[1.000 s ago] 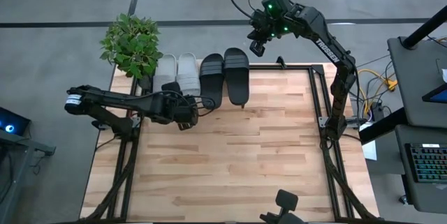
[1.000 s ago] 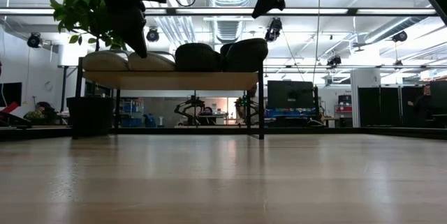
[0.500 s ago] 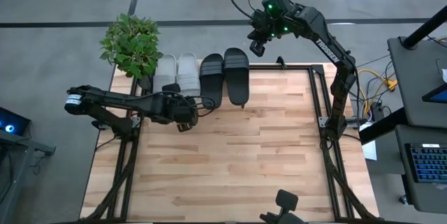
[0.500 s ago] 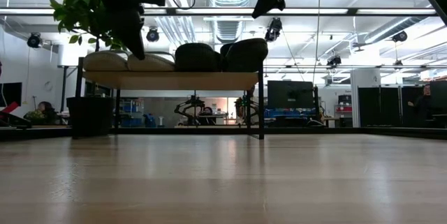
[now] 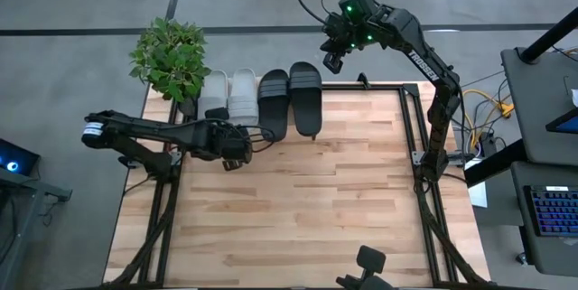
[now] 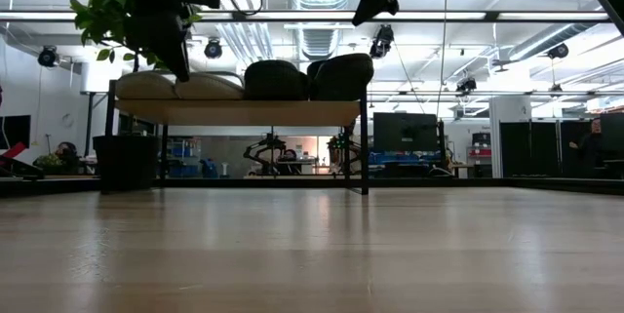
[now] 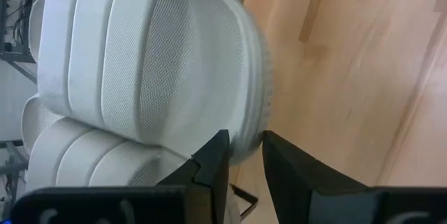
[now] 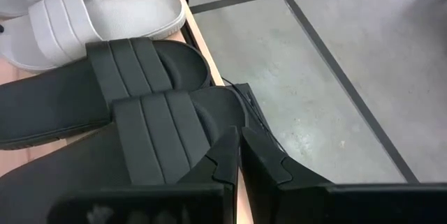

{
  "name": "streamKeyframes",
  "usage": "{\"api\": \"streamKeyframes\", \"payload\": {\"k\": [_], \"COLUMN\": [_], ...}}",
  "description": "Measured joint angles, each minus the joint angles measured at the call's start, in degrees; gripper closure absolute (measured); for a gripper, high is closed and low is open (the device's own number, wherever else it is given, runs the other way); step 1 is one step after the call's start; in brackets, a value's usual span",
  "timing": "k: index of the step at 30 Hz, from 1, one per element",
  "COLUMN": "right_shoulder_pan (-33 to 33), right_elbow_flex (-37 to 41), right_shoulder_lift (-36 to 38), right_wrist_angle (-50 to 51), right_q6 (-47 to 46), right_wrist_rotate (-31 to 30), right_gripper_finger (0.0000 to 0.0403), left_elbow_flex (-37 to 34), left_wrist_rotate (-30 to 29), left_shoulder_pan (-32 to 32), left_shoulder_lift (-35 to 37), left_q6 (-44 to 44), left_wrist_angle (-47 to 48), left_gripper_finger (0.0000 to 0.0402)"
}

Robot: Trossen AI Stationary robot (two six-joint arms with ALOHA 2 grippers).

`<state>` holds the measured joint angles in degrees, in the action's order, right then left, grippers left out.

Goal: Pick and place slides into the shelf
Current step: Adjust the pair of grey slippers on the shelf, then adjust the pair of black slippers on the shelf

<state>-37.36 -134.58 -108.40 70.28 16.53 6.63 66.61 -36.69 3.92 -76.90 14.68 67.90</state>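
Butcher-block table (image 5: 298, 200); grey concrete floor, open workshop behind. Slides (image 5: 262, 100) in a row on shelf (image 6: 239, 111). Left gripper (image 5: 237, 150) narrow, closed on a grey one. Right gripper (image 5: 330, 60) closed, beyond the shelf. Arm lettering partly readable.

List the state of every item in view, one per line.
Grey slides: side by side on the shelf.
Black slides: side by side on the shelf, heels overhanging its front edge.
Shelf: upright at the table's far edge, holding all four slides.
Left end effector: fingers narrowly apart, pinching a grey slide.
Right end effector: shut, empty, raised beyond the shelf.
Plant: upright.
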Motion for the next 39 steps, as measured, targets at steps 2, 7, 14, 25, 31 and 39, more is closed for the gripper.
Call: {"api": "streamKeyframes", "payload": {"k": [2,7,14,25,31,39], "right_shoulder_pan": [0.0,0.0,0.0,0.0,0.0,0.0], "right_elbow_flex": [0.0,0.0,0.0,0.0,0.0,0.0], "right_shoulder_lift": [0.0,0.0,0.0,0.0,0.0,0.0], "right_wrist_angle": [0.0,0.0,0.1,0.3,0.5,0.9], "right_q6": [0.0,0.0,-0.4,-0.5,-0.5,-0.5], "right_wrist_rotate": [0.0,0.0,0.0,0.0,0.0,0.0], "right_gripper_finger": [0.0394,0.0394,0.0394,0.0394,0.0394,0.0394], "left_elbow_flex": [0.0,0.0,3.4,10.1,10.5,9.7], "left_wrist_rotate": [0.0,-0.3,0.4,-3.4,-4.2,-4.2], "left_shoulder_pan": [0.0,-0.1,0.1,-0.7,-4.1,-9.8], "left_shoulder_lift": [0.3,1.1,2.7,3.5,2.1,-3.2], "left_q6": [0.0,2.5,4.4,-15.8,-26.2,-33.2], "left_wrist_angle": [0.7,3.9,5.0,-14.2,-24.3,-27.2], "left_gripper_finger": [0.0332,0.0332,0.0332,0.0326,0.0265,0.0206]}}
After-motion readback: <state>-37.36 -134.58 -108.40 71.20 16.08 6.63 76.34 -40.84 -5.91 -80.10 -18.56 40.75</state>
